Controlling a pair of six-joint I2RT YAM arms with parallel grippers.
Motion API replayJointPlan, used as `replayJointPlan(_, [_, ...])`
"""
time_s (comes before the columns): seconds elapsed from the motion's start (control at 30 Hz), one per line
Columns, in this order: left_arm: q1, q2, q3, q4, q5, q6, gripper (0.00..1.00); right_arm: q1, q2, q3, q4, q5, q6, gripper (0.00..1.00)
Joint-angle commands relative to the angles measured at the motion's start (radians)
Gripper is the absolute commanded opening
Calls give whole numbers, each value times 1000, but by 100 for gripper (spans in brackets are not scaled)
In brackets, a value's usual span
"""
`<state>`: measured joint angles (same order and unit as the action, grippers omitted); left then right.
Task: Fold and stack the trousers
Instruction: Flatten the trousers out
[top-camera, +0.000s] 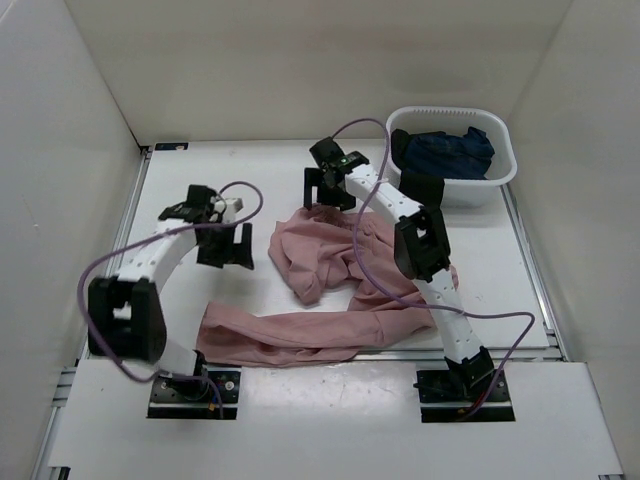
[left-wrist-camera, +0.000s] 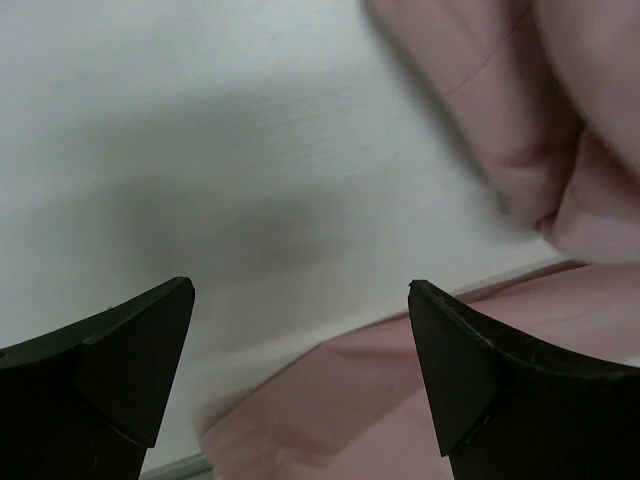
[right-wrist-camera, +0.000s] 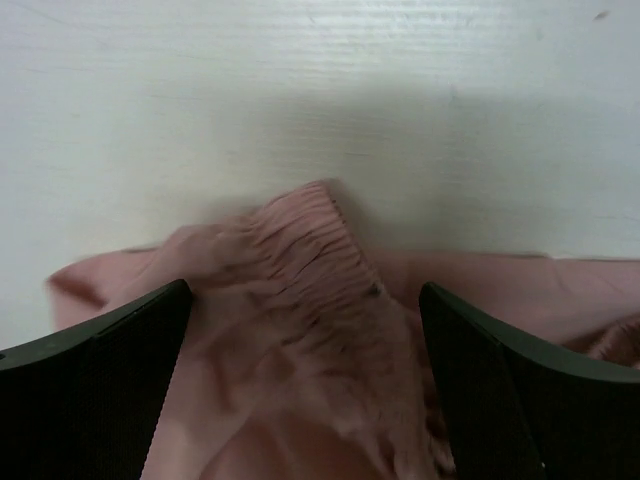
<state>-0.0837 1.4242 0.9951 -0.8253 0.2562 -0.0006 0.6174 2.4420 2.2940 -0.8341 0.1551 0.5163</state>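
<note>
No text, label or number appears legible anywhere.

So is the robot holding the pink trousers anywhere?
No, nothing is held. The left gripper and right gripper are open; the right hangs over the gathered band of the trousers.

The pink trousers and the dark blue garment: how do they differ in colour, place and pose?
The trousers are dusty pink; the dark blue garment is navy. The trousers lie crumpled on the table, one leg stretched out; the dark blue garment is bunched inside the white basket. Both are soft cloth, not folded.
</note>
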Motion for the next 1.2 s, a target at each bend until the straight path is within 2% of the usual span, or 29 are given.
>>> replayJointPlan(0.0, [-48,123,124,86,75,1,100,-4,49,27,9,15,41,99])
replayJointPlan(0.03, [-48,158,152,95,75,1,100,-4,60,27,19,-9,54,99])
replayJointPlan(0.1, [-74,255,226,106,86,1,100,-13,60,-5,32,-9,66,91])
replayJointPlan(0.13, [-83,280,246,117,77,1,100,-13,71,-5,32,-9,76,75])
replayJointPlan(0.2, [-114,343,287,144,66,1,100,-25,71,-18,41,0,76,56])
replayJointPlan(0.23, [-114,363,303,144,66,1,100,-36,71,-18,41,-14,76,35])
replayJointPlan(0.33, [-145,464,388,157,94,1,100,-45,45,-30,41,-14,76,10])
replayJointPlan(0.37, [-162,490,413,157,107,1,100,-54,29,-39,41,-14,76,6])
replayJointPlan(0.43, [-192,556,462,157,141,1,100,-54,-23,-71,52,-3,65,1])
replayJointPlan(0.5, [-223,608,471,157,141,1,100,-54,-67,-71,52,23,42,0])
replayJointPlan(0.57, [-232,631,453,146,156,1,81,-54,-96,-53,43,41,30,0])
replayJointPlan(0.6, [-232,631,438,134,196,1,67,-54,-127,-33,33,50,19,0])
replayJointPlan(0.63, [-232,631,438,133,196,1,23,-54,-145,-22,33,70,19,0])
replayJointPlan(0.67, [-232,631,427,133,196,1,18,-54,-187,-13,33,87,8,0])
replayJointPlan(0.8, [-183,540,427,112,108,1,16,-64,-310,10,59,190,-22,0])
replayJointPlan(0.83, [-118,486,450,112,39,1,14,-74,-334,24,72,190,-22,0])
replayJointPlan(0.9, [-21,435,480,88,-12,1,14,-74,-406,39,124,190,-35,0])
replayJointPlan(0.93, [87,389,503,75,-46,1,14,-74,-428,57,144,190,-35,0])
replayJointPlan(1.0, [195,354,608,17,-78,1,14,-74,-492,67,223,155,-35,0])
replayJointPlan(1.03, [290,325,649,-4,-78,1,14,-74,-515,67,257,146,-35,0])
replayJointPlan(1.07, [330,312,740,-27,-115,1,14,-74,-561,67,323,132,-35,0])
replayJointPlan(1.17, [427,241,874,-93,-198,1,14,-74,-657,58,386,103,-35,0])
